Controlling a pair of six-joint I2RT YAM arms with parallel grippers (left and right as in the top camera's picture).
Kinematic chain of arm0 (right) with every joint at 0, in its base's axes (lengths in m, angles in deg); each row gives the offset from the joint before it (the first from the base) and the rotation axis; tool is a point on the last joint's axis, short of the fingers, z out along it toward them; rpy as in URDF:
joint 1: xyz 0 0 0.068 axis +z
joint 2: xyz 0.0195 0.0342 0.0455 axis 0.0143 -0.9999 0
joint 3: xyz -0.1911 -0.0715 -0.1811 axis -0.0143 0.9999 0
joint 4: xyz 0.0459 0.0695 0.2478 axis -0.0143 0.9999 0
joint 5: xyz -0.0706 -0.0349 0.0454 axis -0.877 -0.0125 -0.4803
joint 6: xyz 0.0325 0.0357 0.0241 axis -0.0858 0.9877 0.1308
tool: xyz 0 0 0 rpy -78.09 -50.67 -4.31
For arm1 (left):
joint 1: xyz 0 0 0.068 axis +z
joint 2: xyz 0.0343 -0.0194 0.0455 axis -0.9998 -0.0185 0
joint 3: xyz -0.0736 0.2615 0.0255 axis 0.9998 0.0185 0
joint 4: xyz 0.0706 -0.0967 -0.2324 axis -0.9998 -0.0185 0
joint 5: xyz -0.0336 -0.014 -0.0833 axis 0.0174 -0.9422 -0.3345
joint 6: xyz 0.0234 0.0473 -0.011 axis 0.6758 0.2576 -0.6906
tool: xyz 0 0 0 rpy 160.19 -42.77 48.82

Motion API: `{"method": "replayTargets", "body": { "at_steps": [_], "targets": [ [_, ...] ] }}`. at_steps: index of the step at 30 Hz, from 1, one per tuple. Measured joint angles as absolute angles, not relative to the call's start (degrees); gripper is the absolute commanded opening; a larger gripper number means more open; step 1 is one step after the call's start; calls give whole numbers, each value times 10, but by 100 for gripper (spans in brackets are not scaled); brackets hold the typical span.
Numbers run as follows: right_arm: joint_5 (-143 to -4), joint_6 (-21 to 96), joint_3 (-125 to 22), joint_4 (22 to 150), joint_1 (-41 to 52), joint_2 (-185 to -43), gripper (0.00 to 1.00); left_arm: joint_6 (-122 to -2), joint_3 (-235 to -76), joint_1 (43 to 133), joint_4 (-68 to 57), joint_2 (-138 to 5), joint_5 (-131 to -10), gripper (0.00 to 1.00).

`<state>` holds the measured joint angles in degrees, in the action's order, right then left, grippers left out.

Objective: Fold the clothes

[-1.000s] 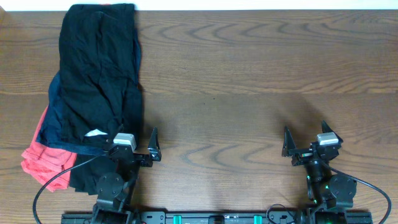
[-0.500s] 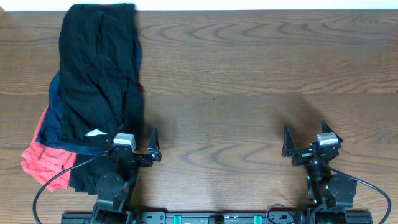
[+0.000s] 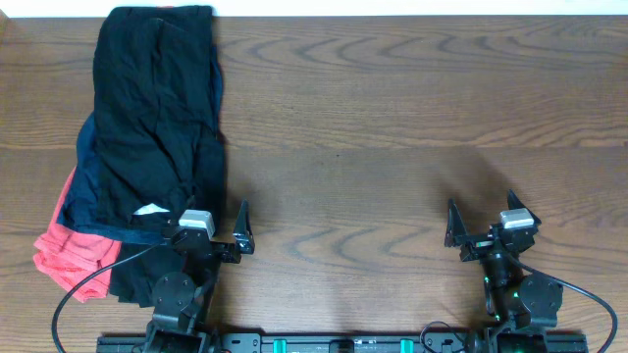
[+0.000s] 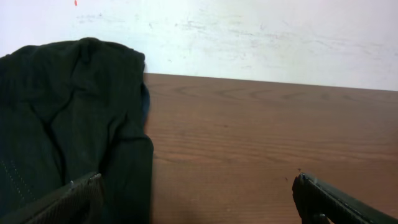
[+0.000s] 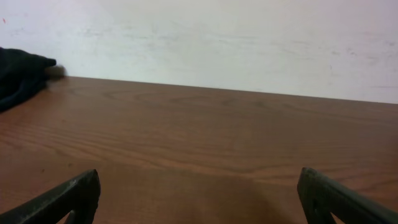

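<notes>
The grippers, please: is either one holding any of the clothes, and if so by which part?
Nothing is held. The left gripper stands open at the near edge of the black shorts, gripping no fabric; the right gripper is open over bare table.

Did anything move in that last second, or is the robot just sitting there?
Nothing visibly changed. The left gripper and right gripper stay open and empty at the near edge, and the clothes lie in the same pile on the left of the table.
</notes>
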<state>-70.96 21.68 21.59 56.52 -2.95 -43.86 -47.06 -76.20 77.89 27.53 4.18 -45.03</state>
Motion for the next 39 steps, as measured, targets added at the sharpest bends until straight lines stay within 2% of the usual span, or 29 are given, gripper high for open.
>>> {"method": "replayTargets", "body": {
  "at_steps": [5,12,21,29,33,39],
  "targets": [
    [-723,217,216,551,-29,-439,99,-471,-762,779,282,42,-450,98],
    [-715,217,218,466,-29,-440,99,-471,-766,779,274,33,-451,98],
    [-687,217,188,479,-29,-479,99,-468,-923,779,185,-129,-453,98],
    [-660,207,38,500,-29,-663,99,-468,-1126,779,118,-351,-455,98],
    [-634,202,-59,526,-29,-785,99,-468,-1238,779,39,-458,-455,98],
    [-596,196,-233,645,-29,-984,99,-468,-1400,779,-92,-595,-455,98]
  ]
}}
